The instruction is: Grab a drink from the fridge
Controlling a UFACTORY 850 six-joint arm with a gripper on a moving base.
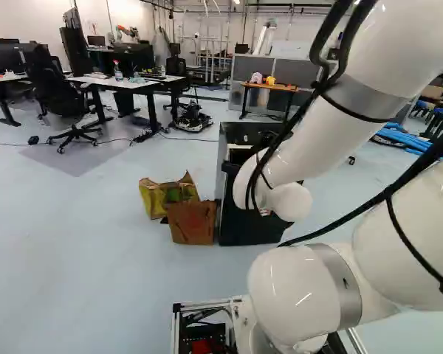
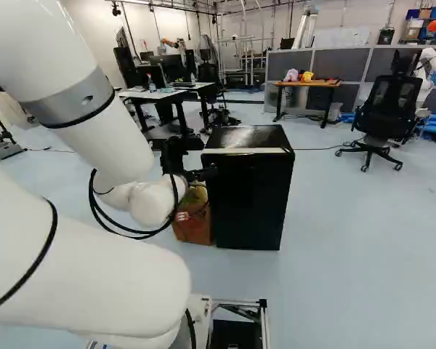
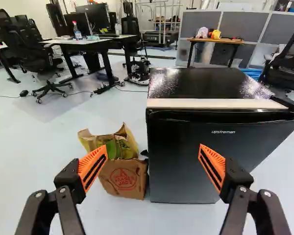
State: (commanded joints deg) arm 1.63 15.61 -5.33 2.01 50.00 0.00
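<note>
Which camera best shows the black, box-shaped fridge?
The wrist view: the black, box-shaped fridge looms largest there, its glossy top, pale front strip and door all showing. The right base view shows top and door too, but smaller. In the left base view, the white arm hides much of it.

The black fridge [image 2: 248, 200] stands upright on the pale floor [image 2: 341, 247]. Left of the fridge and nearer the camera, the white arm [image 2: 87, 280] bends; its black gripper [image 2: 207, 173] is at the fridge's upper left edge, contact unclear. Below the gripper, just left of the fridge, sits a brown paper bag [image 2: 192, 224]. Beyond the fridge are a wooden table [image 2: 307, 83] and grey partitions [image 2: 341, 64]; right of it and farther back, a black office chair [image 2: 385, 109].
</note>
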